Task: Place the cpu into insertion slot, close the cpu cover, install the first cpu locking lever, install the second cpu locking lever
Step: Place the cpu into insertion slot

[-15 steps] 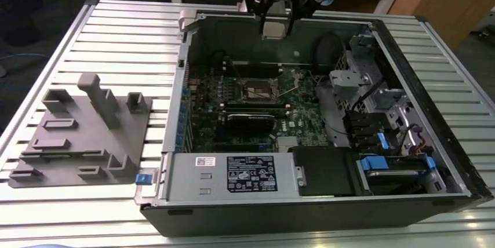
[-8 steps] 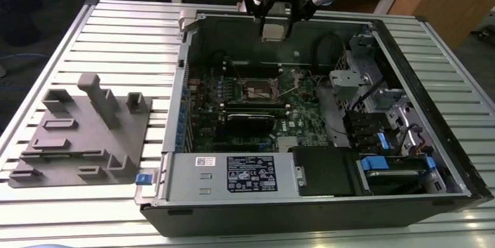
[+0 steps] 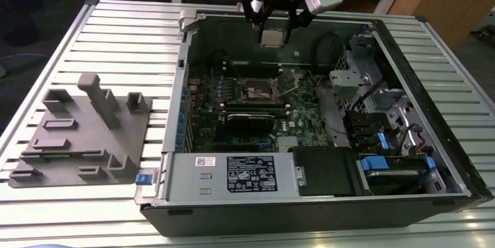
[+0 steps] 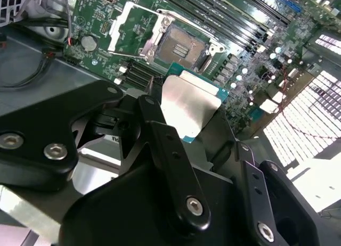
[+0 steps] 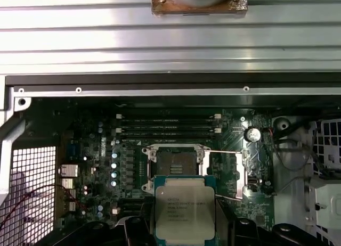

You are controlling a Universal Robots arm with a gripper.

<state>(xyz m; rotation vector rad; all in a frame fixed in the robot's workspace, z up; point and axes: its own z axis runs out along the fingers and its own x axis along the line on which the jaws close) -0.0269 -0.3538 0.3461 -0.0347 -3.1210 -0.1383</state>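
The jaws are closed on the cpu [image 3: 272, 38], pinching it by two opposite edges so that its silver-grey metal top [image 4: 189, 105] faces out between the black finger links [image 4: 162, 137]; in the first wrist view the chip [image 5: 185, 208] sits level between them, its green border showing at the top and the lower corners. The chip hangs in the air, clear of the board, over the motherboard in the open computer case [image 3: 174, 115]. Below the jaws and apart from the chip lies the insertion slot [image 3: 259, 90], its dark centre bare [image 4: 181, 46] inside a thin silvery rim [image 5: 174, 162]. The cpu cover [image 4: 118, 26] stands swung open on one side of the slot, and a thin locking lever [image 5: 243, 174] is raised off its other side. Long black memory slots [image 5: 168, 123] run just beyond the slot, and a coin cell [image 4: 88, 42] sits on the green motherboard [image 3: 305, 126] nearby. Farther from the jaws, a labelled power supply [image 3: 232, 172] fills the case's near end. Well apart, on the slatted metal worktop [image 3: 116, 33], rests a grey moulded fixture [image 3: 77, 126].
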